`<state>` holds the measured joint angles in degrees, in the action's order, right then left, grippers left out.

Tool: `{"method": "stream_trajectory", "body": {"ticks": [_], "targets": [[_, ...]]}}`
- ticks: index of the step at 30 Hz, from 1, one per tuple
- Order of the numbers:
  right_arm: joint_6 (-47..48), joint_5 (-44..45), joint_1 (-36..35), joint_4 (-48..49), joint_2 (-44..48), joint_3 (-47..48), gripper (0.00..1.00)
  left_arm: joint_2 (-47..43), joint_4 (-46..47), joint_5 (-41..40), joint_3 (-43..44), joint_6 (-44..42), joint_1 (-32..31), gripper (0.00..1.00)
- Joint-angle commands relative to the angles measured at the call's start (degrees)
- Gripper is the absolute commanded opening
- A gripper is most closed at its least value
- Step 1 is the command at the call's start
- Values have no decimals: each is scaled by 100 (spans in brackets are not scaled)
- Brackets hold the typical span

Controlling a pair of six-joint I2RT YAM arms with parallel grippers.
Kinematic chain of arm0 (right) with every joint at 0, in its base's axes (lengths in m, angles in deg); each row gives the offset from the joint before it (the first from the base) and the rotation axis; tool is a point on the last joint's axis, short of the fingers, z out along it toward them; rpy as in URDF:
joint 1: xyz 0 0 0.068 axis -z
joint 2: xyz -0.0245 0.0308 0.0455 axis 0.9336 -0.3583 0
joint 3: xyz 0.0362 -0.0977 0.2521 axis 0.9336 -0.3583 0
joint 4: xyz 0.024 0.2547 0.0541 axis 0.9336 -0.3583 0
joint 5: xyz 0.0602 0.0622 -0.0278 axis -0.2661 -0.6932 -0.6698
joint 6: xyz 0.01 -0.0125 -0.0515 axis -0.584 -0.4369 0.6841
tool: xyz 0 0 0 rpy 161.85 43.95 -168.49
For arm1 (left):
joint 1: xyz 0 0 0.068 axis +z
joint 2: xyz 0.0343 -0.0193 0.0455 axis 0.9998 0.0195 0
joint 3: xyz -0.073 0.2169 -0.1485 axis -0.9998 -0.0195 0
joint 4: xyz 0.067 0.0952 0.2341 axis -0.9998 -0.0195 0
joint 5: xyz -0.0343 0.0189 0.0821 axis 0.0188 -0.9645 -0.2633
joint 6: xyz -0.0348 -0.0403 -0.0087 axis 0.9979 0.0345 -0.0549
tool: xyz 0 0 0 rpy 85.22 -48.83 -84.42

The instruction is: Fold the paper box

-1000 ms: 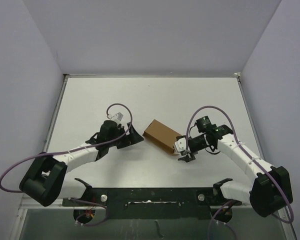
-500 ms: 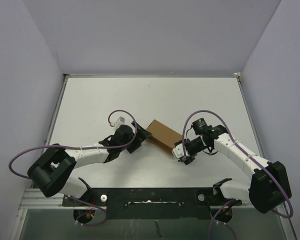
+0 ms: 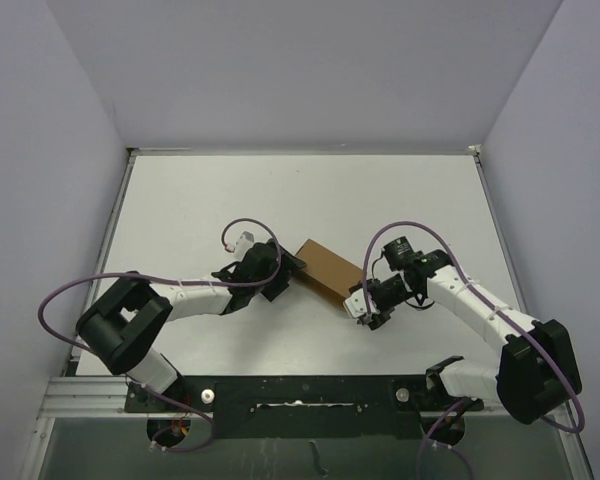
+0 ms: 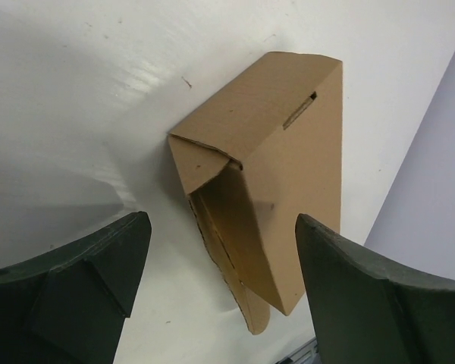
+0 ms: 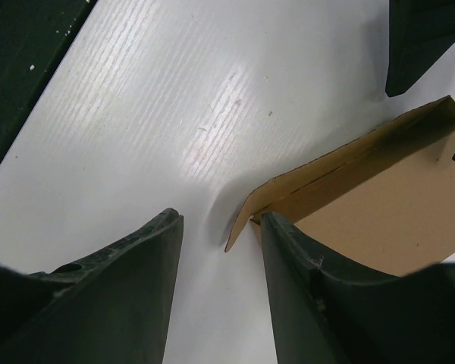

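The paper box (image 3: 330, 268), plain brown cardboard partly folded into a flat sleeve, lies slantwise mid-table between both arms. My left gripper (image 3: 289, 273) is open at its left end. In the left wrist view the box (image 4: 284, 159) shows an open mouth and a loose flap reaching down between the dark fingers (image 4: 98, 277), around my left gripper (image 4: 224, 262), with gaps either side. My right gripper (image 3: 361, 312) is open at the box's near right corner. There the box (image 5: 379, 205) has a flap tip poking into my right gripper (image 5: 220, 221), its right finger (image 5: 311, 280) against the cardboard edge.
The white table (image 3: 200, 200) is boxed in by grey walls at the back and sides. A black rail (image 3: 280, 395) with the arm bases runs along the near edge. Purple cables loop over both arms. The left gripper's fingertips (image 5: 421, 42) show in the right wrist view.
My left arm has swung right and come up to the box's left end. My right gripper has edged in toward the box's corner and its jaws have narrowed a little.
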<state>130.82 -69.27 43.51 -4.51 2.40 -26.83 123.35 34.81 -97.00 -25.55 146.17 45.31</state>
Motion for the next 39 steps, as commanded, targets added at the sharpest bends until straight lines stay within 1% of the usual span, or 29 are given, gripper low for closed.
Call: {"method": "stream_trajectory", "body": {"ticks": [1,6,12,18,25,27,30,35,39], "targets": [[97,-47,14,17,-81,-13,46,307,95,-137,178,162,-5,74],[80,13,-11,90,-87,-38,45,492,187,-32,177,178,15,67],[189,103,-215,195,-30,-151,45,553,280,22,67,225,81,62],[207,505,-499,415,-59,-259,45,547,370,49,-6,241,120,59],[338,815,-555,583,-8,-398,44,532,417,87,-51,242,154,57],[338,905,-587,638,-39,-429,42,543,431,102,-60,242,160,57],[163,1098,-683,895,-109,-439,39,554,479,135,-86,232,178,56],[-187,1488,-914,1433,-184,-482,36,567,503,173,-80,215,199,54],[-333,1543,-966,1521,-229,-428,35,561,484,238,-45,174,227,51]]}}
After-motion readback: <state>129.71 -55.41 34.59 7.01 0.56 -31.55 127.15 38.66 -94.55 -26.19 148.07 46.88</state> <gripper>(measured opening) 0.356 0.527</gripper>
